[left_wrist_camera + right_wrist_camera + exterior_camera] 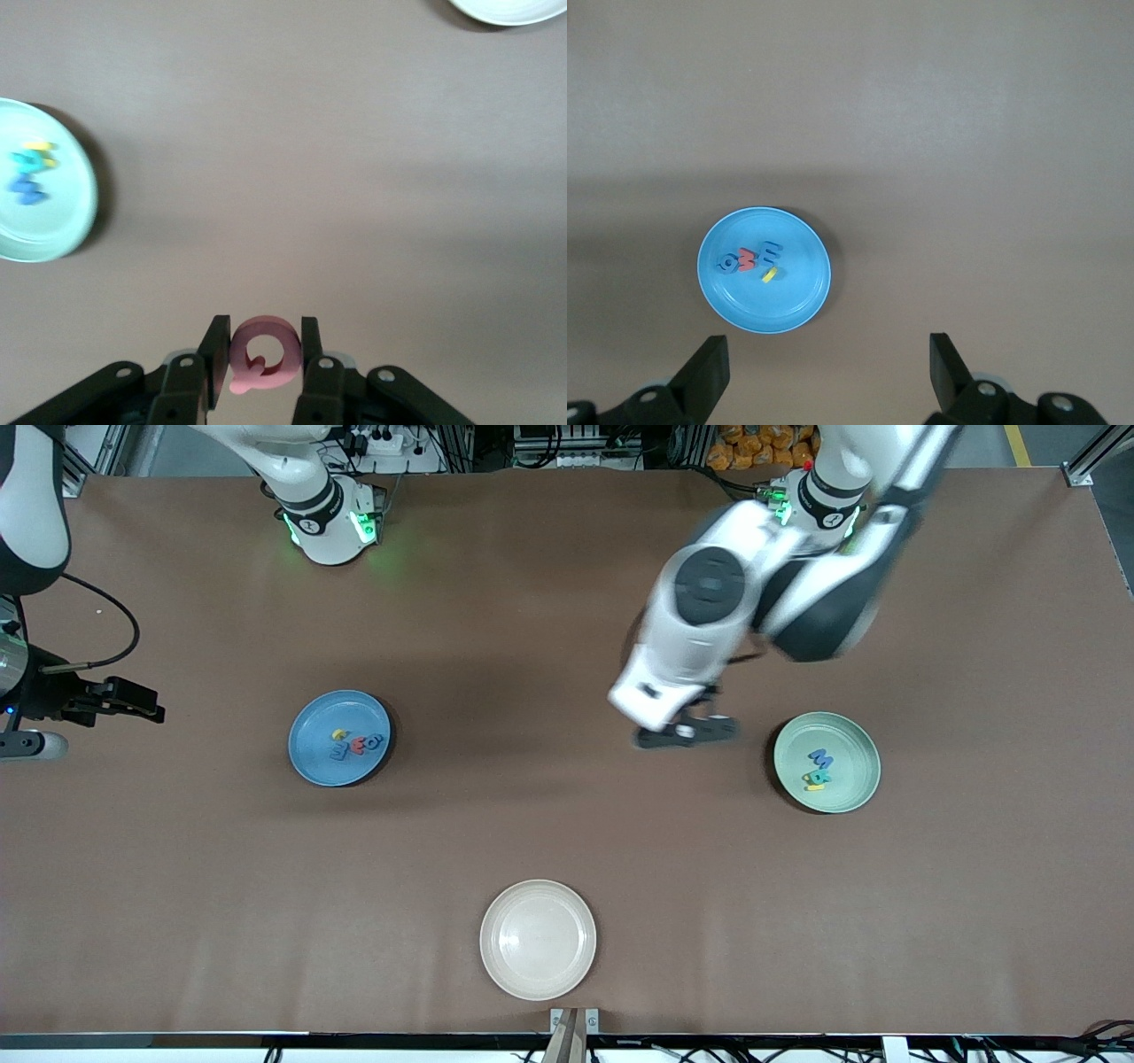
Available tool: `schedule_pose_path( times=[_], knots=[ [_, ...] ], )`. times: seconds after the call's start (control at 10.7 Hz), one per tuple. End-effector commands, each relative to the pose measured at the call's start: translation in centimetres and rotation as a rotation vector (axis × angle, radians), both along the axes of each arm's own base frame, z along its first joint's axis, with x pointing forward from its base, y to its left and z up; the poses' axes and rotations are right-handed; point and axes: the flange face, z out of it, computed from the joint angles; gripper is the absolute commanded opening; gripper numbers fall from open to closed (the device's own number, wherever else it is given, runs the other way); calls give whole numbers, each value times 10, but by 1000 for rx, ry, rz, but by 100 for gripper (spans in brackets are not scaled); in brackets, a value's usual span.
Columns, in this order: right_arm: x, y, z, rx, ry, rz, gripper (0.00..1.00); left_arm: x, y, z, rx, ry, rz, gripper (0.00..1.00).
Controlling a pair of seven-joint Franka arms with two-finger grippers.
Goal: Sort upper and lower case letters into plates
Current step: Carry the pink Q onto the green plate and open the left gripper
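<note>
Left end effector (260, 361) is clamped on a pink letter Q (264, 354), up over bare desk (567, 797) beside the mint green plate (864, 735), which holds blue, teal and yellow letters (820, 769). Your right end effector (828, 372) waits at the right arm's end, fingers spread wide, empty. Blue plate (310, 722) holds four letters (356, 745). Cream plate (538, 939) sits nearest the front camera.

letters (357, 744) in right-end plate (310, 766) | others (820, 768) in left-end plate (855, 790) | third plate (538, 939) nearest camera
</note>
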Motion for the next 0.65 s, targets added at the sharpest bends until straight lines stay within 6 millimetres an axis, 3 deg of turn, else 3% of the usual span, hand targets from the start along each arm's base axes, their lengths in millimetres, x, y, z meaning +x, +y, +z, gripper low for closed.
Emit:
schedule_pose_path(
  times=[0.0, 0.28, 0.56],
  knots=[
    [0, 0, 6, -4, -1, 5, 100, 10, 70, 11, -3, 64, -77, 0],
    [0, 3, 8, -5, -14, 1, 100, 33, 160, -13, 2, 131, -142, 0],
    [-11, 23, -3, -14, -57, -17, 100, 40, 229, -70, 4, 217, -179, 0]
  ],
)
